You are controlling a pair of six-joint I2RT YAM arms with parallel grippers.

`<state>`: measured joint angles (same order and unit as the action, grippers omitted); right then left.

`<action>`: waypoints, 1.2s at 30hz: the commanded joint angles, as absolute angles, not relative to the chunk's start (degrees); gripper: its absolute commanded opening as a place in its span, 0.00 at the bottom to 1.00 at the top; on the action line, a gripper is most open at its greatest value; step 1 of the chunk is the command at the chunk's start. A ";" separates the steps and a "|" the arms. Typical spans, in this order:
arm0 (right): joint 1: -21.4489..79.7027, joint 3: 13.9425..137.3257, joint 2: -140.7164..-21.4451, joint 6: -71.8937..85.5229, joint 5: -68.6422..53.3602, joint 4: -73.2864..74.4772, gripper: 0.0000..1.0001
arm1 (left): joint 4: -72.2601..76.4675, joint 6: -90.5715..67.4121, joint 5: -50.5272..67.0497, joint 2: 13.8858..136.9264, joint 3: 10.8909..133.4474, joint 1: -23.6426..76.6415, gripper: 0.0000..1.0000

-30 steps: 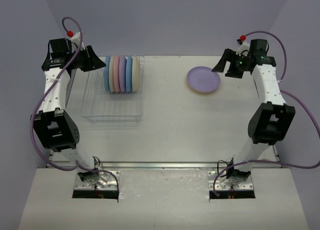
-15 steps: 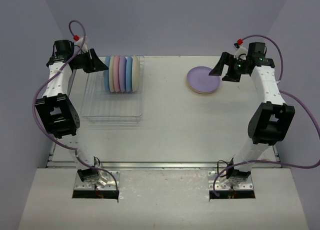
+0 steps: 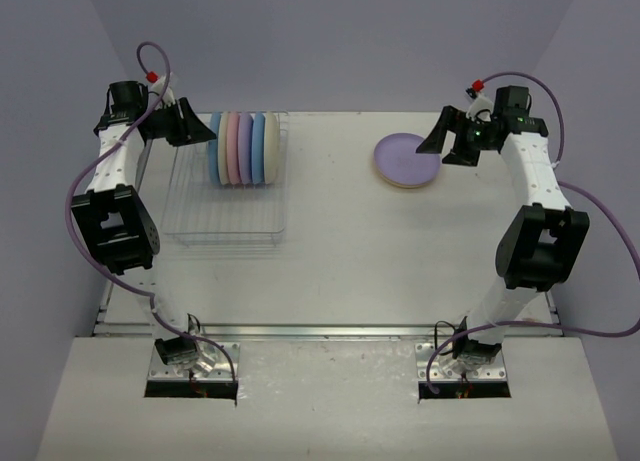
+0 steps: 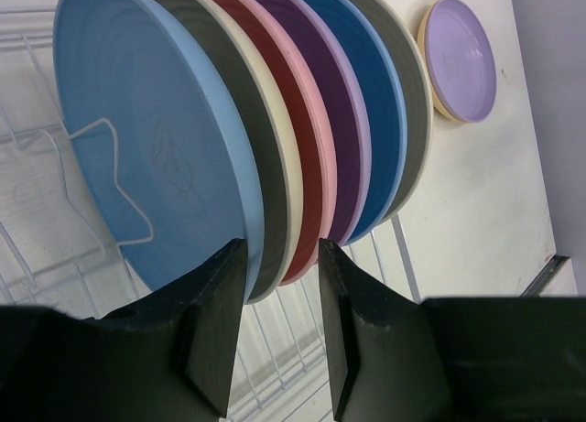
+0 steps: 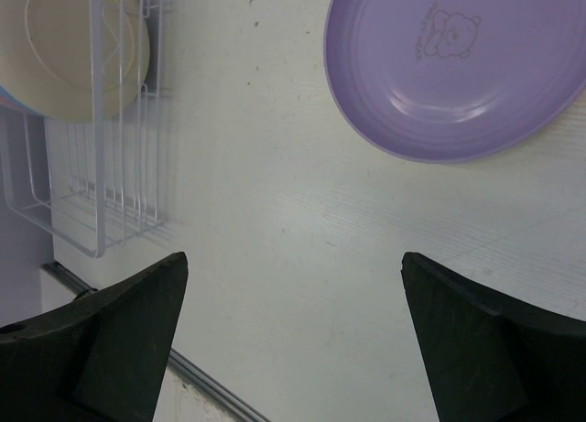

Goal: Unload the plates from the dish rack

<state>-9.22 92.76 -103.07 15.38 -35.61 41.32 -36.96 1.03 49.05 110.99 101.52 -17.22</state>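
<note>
Plates stand in the dish rack at left — a stack of two lies on the table, right.

A row of plates stands on edge in the dish rack, rear left. A lavender plate lies flat atop a cream plate, rear right.

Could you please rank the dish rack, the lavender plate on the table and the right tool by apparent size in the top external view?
1. dish rack: clearly largest.
2. lavender plate.
3. right tool: looks slightly smaller than the plate, but it hangs nearer the camera, so this last placing is unsure.
</note>
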 commanded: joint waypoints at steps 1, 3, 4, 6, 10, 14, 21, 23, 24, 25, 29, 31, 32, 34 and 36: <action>-8.65 92.77 -101.00 15.03 -36.69 41.13 0.99 | -34.05 1.23 49.70 111.55 104.29 -17.84 0.35; -8.53 92.64 -101.18 15.29 -36.74 40.94 0.99 | -34.10 1.06 50.27 112.31 104.13 -17.86 0.35; -8.50 92.66 -101.28 15.34 -36.74 40.86 0.99 | -34.07 1.04 50.43 112.68 104.05 -17.93 0.35; -8.35 92.81 -101.43 15.56 -36.74 40.71 0.99 | -33.93 0.97 51.24 113.35 103.97 -17.85 0.34; -7.83 92.89 -101.52 15.90 -36.83 40.70 0.99 | -32.87 0.71 54.51 114.31 103.18 -17.93 0.28; -7.52 92.96 -101.51 15.82 -37.27 40.76 0.99 | -32.31 0.97 56.17 115.04 103.10 -17.93 0.20; -7.11 93.37 -101.59 16.07 -37.35 40.95 0.99 | -32.07 0.34 58.58 115.15 102.73 -17.94 0.00; -7.03 93.52 -101.36 16.07 -37.43 40.96 0.99 | -31.48 -1.41 59.42 114.46 102.50 -18.25 0.00; -6.96 93.59 -101.34 16.01 -37.44 41.03 0.99 | -31.32 -2.06 59.86 114.29 102.55 -18.42 0.00; -6.87 93.60 -101.27 15.86 -37.58 41.12 0.99 | -30.94 -2.62 60.22 113.91 102.50 -18.67 0.00; -6.77 93.77 -101.06 15.65 -37.81 41.41 0.99 | -27.47 -7.11 63.67 112.58 101.95 -19.48 0.00; -6.73 93.69 -100.82 15.65 -38.01 41.48 0.99 | -25.61 -9.57 65.25 111.60 101.95 -19.99 0.00; -6.71 93.69 -100.72 15.56 -38.06 41.52 0.99 | -24.54 -11.03 66.14 111.36 102.10 -20.13 0.00; -6.68 93.72 -100.52 15.51 -38.06 41.68 0.99 | -23.16 -13.30 67.64 111.11 102.77 -20.86 0.00; -6.59 93.70 -100.26 15.37 -38.03 41.85 0.99 | -20.98 -16.46 69.27 110.70 103.71 -21.42 0.00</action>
